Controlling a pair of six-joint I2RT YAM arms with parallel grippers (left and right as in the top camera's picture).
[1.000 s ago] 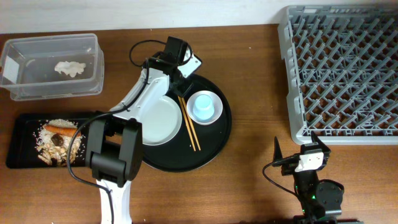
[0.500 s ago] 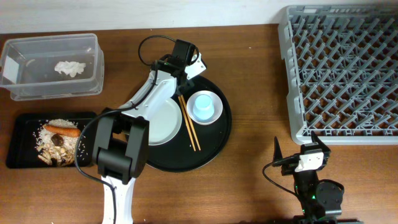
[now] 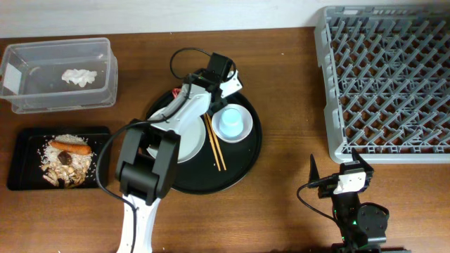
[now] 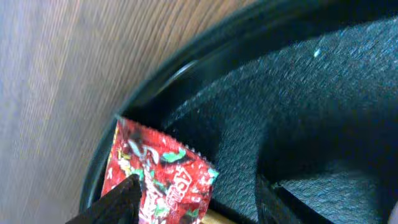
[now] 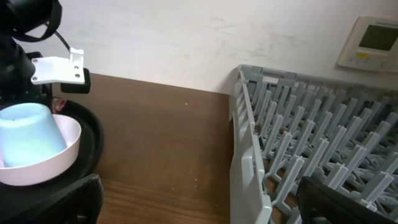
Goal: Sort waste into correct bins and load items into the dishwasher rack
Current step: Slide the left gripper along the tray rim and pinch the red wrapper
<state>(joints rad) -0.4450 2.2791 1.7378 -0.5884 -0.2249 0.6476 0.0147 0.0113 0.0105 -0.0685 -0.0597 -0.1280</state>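
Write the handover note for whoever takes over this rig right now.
Left gripper: open, low at the wall-side rim of the round tray, with the red wrapper between its jaws, not clamped.
Right gripper: open, empty, parked in front of the rack.
Done: tissue in the clear box; rice, carrot and brown lump in the flat black tray.
Left: bin the wrapper; move the dish, blue cup and chopsticks from the round tray to the rack.
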